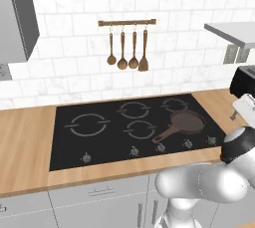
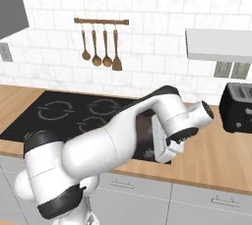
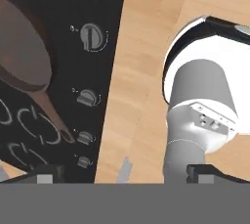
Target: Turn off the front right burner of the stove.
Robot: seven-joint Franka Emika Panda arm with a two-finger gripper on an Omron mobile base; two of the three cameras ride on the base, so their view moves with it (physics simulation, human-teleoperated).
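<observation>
The stove (image 1: 99, 145) is a flat black glass cooktop (image 2: 29, 128) with white ring burners and small dark knobs (image 1: 188, 143) along its front edge. A brown skillet (image 1: 187, 122) sits on the front right burner and covers it, handle pointing toward the knobs. My gripper (image 2: 161, 157) hangs from the bent arm above the stove's front right corner. In the hand view the gripper (image 3: 128, 173) is open, its dark tips far apart at the bottom and nothing between them. There the knobs (image 3: 90, 36) run in a line beside the skillet (image 3: 19, 47), apart from the tips.
Wooden counter (image 1: 25, 142) flanks the cooktop on both sides. A black toaster (image 2: 237, 107) stands at the right under a grey shelf (image 2: 216, 44). Wooden utensils (image 1: 127, 48) hang on a wall rail. My own arm link (image 3: 200, 100) fills the right of the hand view.
</observation>
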